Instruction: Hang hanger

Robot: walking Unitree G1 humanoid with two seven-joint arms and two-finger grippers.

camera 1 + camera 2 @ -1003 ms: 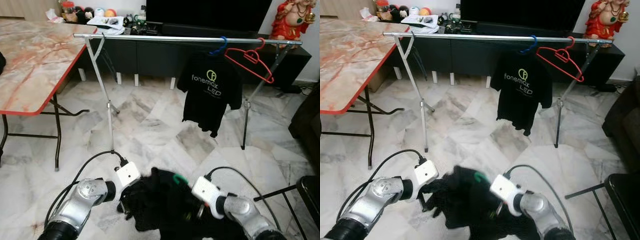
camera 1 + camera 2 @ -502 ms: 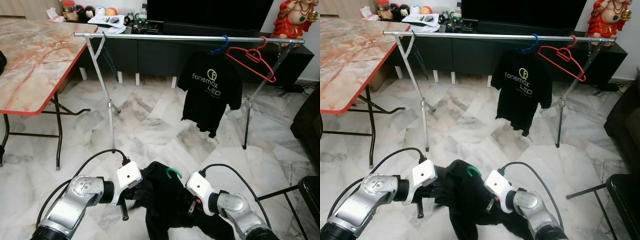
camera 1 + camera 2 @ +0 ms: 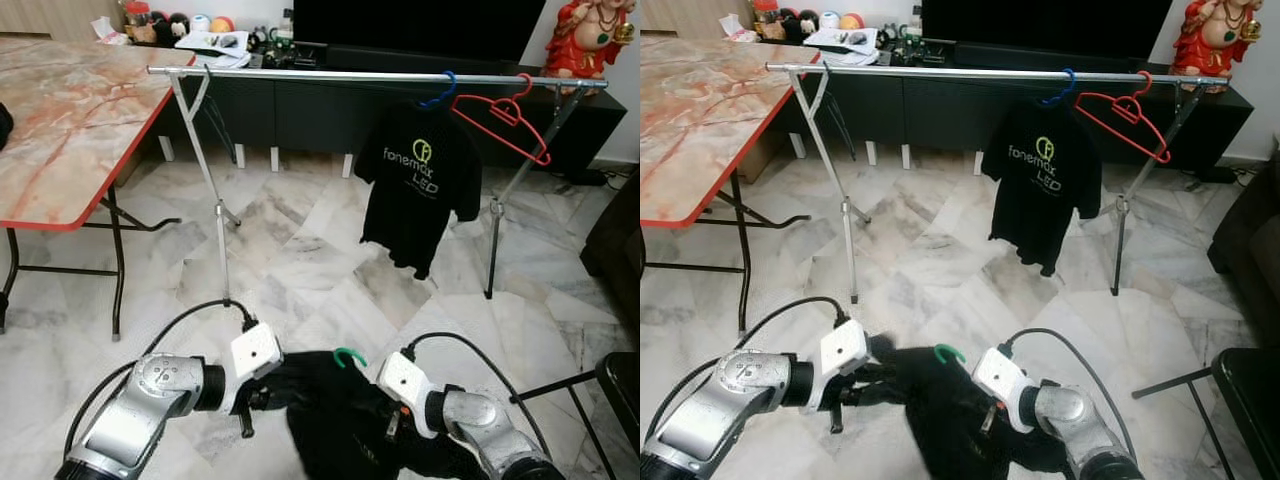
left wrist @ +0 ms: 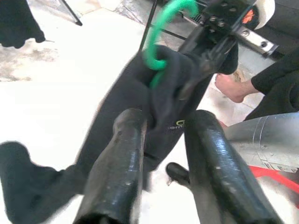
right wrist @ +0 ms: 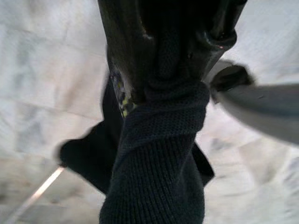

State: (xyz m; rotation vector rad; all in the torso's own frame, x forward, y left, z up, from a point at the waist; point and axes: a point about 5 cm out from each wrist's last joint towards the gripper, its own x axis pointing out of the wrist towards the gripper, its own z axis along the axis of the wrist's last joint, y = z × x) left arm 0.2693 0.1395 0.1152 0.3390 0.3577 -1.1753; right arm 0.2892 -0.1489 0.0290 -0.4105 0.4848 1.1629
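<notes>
Low at 6 o'clock in the head views, the right gripper holds a black shirt (image 3: 340, 420) on a green hanger (image 3: 349, 355). The left wrist view shows the left gripper (image 4: 161, 140) open and empty, the shirt beyond its fingers; the right wrist view shows the right gripper (image 5: 173, 51) clamped on dark fabric. At 12 o'clock stands the clothes rail (image 3: 330, 74), with a hung black T-shirt (image 3: 420, 190) and red hanger (image 3: 500, 122) toward 1 o'clock, and a marble table (image 3: 70, 120) at 10.

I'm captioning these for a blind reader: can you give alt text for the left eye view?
The right gripper holds a black garment on a green hanger low over the marble floor. Beyond stands a metal clothes rail carrying a black printed T-shirt and an empty red hanger.
</notes>
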